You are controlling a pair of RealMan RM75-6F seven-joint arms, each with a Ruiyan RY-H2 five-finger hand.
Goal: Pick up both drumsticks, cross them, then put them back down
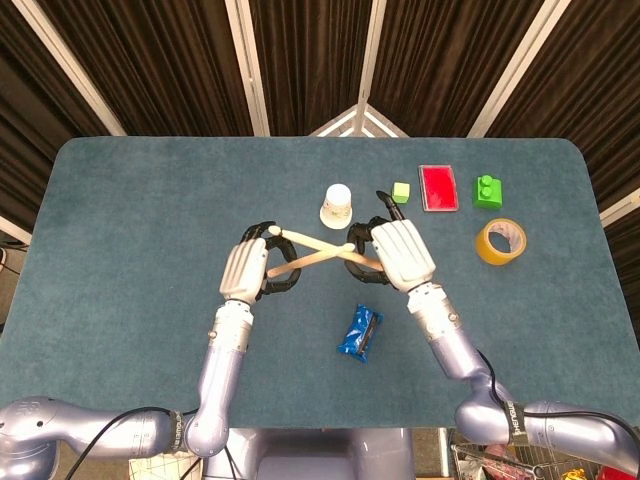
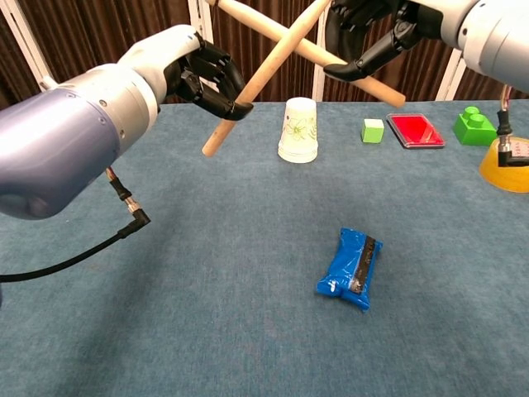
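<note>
Left hand at upper left of chest view, fingers wrapped around one drumstick. Right hand at top right, clamped on second drumstick. Sticks crossed in an X, raised above the table, over the paper cup.

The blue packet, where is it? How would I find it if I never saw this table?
Look at the blue-green table, near the front edge, just below the two hands holding crossed sticks. The blue packet lies flat there alone, shiny and crinkly, unlike the white cup farther back.
</note>
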